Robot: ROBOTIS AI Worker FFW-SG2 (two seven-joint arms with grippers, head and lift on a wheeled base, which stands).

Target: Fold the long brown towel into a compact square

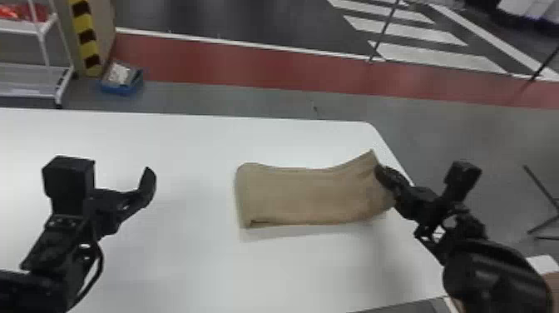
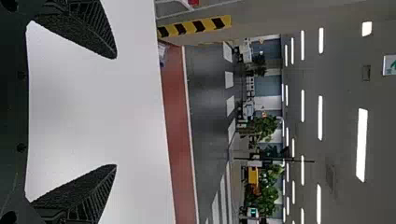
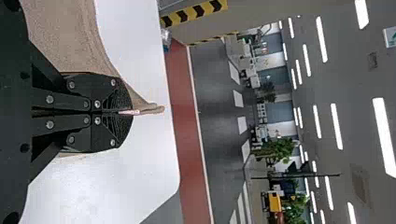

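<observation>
While pinched at one end by right gripper (image 1: pixel 380 171), brown towel (image 1: pixel 299 195) well apart from spread left gripper (image 1: pixel 127 200).

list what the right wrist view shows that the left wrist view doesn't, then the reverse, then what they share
Right wrist view: the towel, the right claw shut on it with a bit of cloth poking out past the fingertips, and a rounded corner of the table.

Left wrist view: the left claw, spread wide over the table with nothing between its fingers.

Both: the white tabletop, the striped post, the red floor strip, plants and ceiling lights.
</observation>
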